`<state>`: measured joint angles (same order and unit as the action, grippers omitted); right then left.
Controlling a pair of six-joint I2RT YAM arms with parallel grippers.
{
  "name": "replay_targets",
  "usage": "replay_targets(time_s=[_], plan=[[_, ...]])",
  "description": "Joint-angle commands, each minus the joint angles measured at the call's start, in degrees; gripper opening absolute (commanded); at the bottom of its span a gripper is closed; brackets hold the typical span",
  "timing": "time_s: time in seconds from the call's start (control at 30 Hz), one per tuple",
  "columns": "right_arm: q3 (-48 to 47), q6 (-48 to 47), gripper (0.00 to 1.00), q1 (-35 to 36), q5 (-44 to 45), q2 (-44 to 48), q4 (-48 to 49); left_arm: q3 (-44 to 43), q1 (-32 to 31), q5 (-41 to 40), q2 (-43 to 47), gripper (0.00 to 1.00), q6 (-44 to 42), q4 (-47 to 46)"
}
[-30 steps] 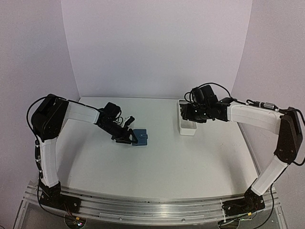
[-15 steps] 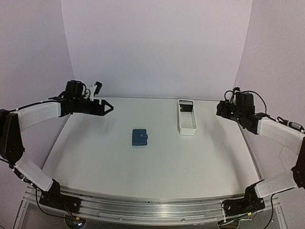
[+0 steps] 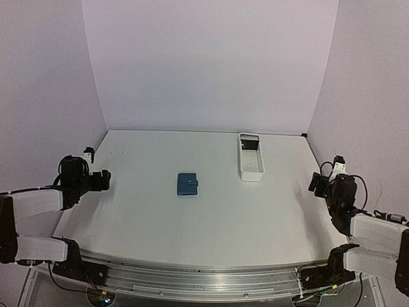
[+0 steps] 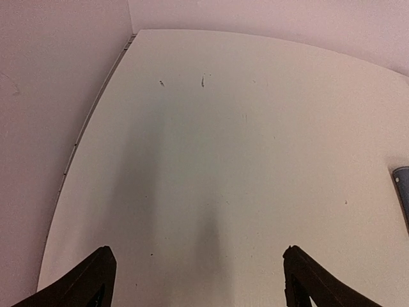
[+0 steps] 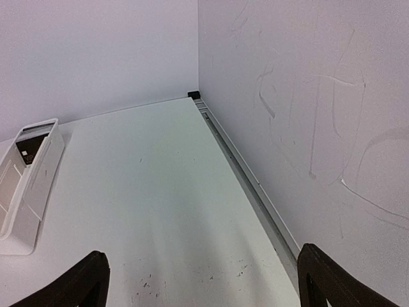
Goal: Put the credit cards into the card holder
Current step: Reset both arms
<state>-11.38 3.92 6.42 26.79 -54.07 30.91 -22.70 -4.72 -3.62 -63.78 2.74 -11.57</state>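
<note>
The card holder [image 3: 187,185], dark blue and folded shut, lies flat mid-table; its edge shows at the right border of the left wrist view [image 4: 402,192]. My left gripper [image 3: 100,180] [image 4: 199,281] hangs open and empty at the table's left side, well apart from the holder. Over at the right side, my right gripper [image 3: 317,183] [image 5: 204,281] is also open with only bare table between its fingers. No credit cards show plainly. A dark flat piece [image 5: 29,146] lies at the far end of the white tray [image 3: 251,171]; I cannot tell whether it is a card.
The long white tray [image 5: 38,192] stands at the back right of the table. Purple walls close the table at the back and both sides, with a metal rail [image 5: 246,173] along the right wall. An aluminium rail [image 3: 192,275] runs along the near edge.
Both arms have swung away from the holder and the tray, out to the table's sides. Both grippers have opened wide. The card holder has stayed put, shut.
</note>
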Motion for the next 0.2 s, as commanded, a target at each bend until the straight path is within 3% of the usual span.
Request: replay_targets(time_s=[0.0, 0.17], plan=[[0.8, -0.9, 0.98, -0.1, -0.3, 1.0, 7.2, 1.8, 2.8, 1.9, 3.1, 0.9, -0.2, -3.4], [0.8, 0.2, 0.98, -0.1, -1.7, -0.8, 8.3, 4.3, 3.8, 0.8, 3.4, 0.89, 1.0, -7.7]])
